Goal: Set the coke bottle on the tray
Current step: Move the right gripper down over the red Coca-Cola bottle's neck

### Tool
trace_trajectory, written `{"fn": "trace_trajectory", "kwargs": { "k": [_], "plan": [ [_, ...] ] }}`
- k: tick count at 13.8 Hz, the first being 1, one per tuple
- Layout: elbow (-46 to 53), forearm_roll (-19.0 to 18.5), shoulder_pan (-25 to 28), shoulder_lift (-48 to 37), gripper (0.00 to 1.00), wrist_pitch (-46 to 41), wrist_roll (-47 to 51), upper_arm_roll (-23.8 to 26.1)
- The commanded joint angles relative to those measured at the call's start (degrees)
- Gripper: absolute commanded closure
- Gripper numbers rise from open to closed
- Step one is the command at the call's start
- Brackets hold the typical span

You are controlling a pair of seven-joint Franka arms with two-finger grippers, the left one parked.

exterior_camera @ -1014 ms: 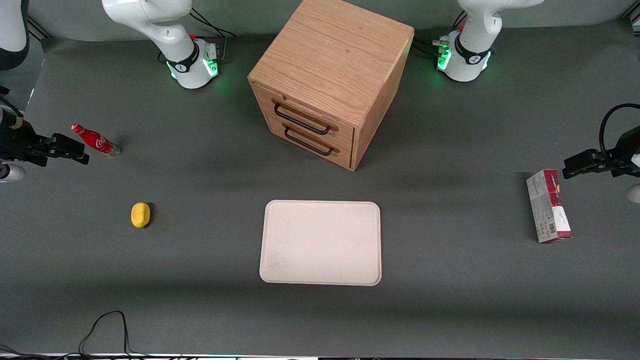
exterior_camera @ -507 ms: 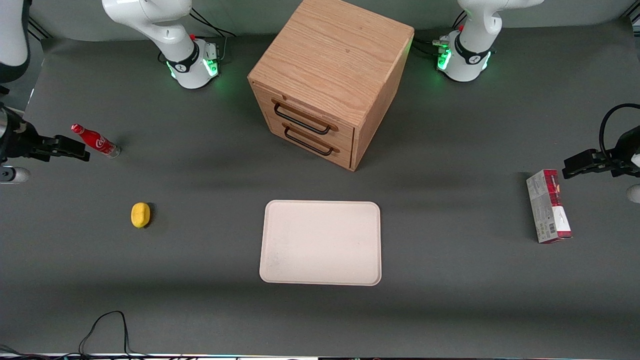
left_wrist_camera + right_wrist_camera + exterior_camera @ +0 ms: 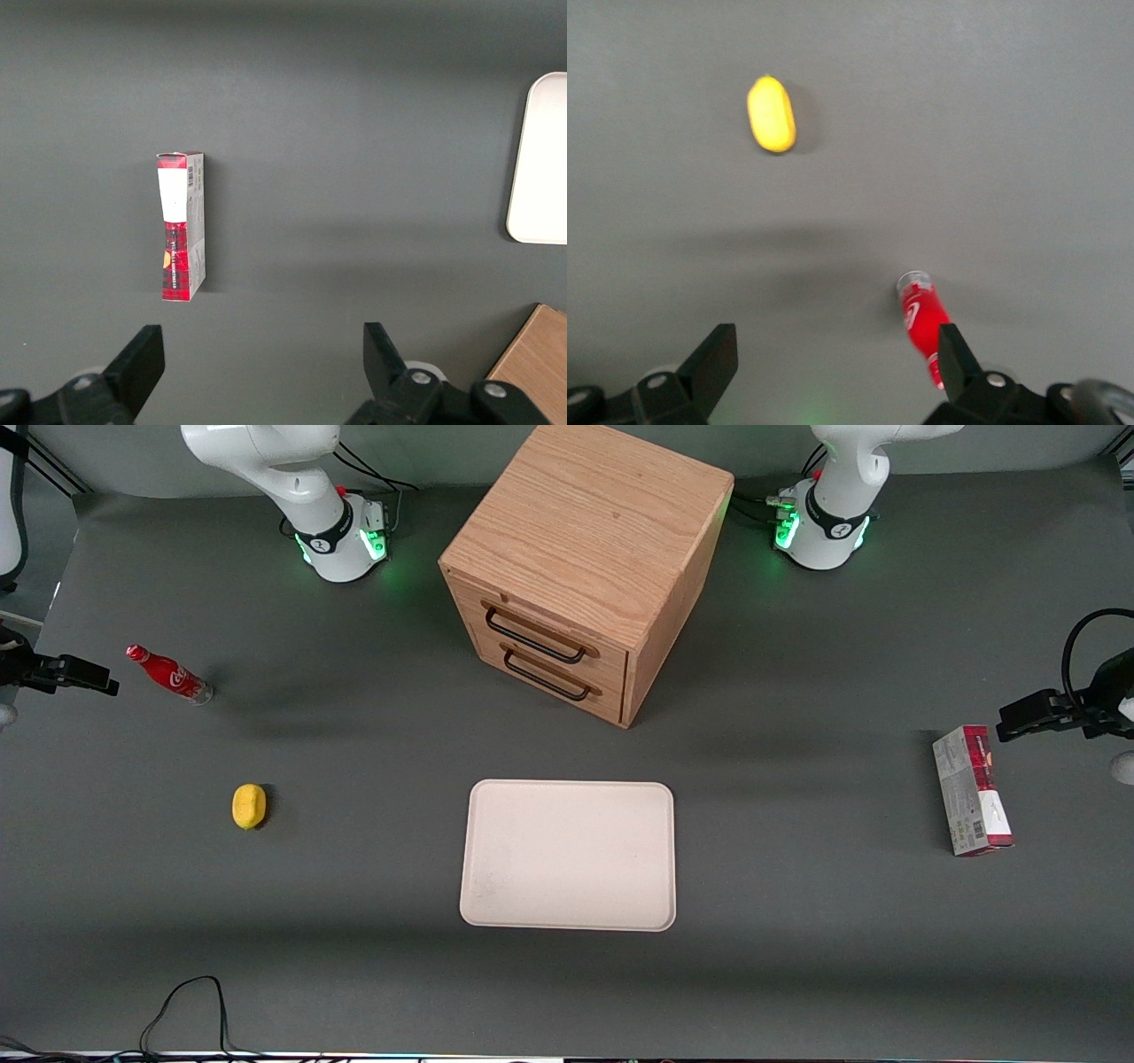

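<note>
Coke bottle [image 3: 168, 674] lies on its side on the grey table [image 3: 354, 735] toward the working arm's end, cap pointing to about ten o'clock in the front view and clear base to about four o'clock. The gripper [image 3: 84, 674] hangs high above the table, apart from the bottle, with its fingers [image 3: 713, 363] spread wide and holding nothing. In the right wrist view the bottle [image 3: 923, 321] lies close to one fingertip [image 3: 952, 354], not between the two.

A yellow lemon [image 3: 249, 806] sits nearer the front camera than the bottle, at roughly five o'clock from it. The tray [image 3: 568, 855] rests flat, well apart from the bottle, in front of the wooden drawer box [image 3: 580, 567]. A red-and-grey carton [image 3: 971, 790] lies toward the parked arm's end.
</note>
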Motion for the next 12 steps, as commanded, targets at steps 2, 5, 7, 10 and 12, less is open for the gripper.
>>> {"fn": "trace_trajectory", "kwargs": {
  "k": [2,5,7,10,12],
  "plan": [
    [-15.3,-1.3,0.5,-7.5,0.01,13.4,-4.8,-6.2],
    [-20.7,-2.2,0.5,-9.3,0.01,18.3,-10.4,-11.6],
    [-24.6,-4.8,0.4,-10.5,0.01,21.8,-10.7,-12.2],
    [-27.8,-6.5,-0.2,-11.1,0.01,25.0,-12.8,-15.6],
    [-29.2,-6.5,-0.3,-11.0,0.01,26.3,-15.2,-18.6]
  ]
}}
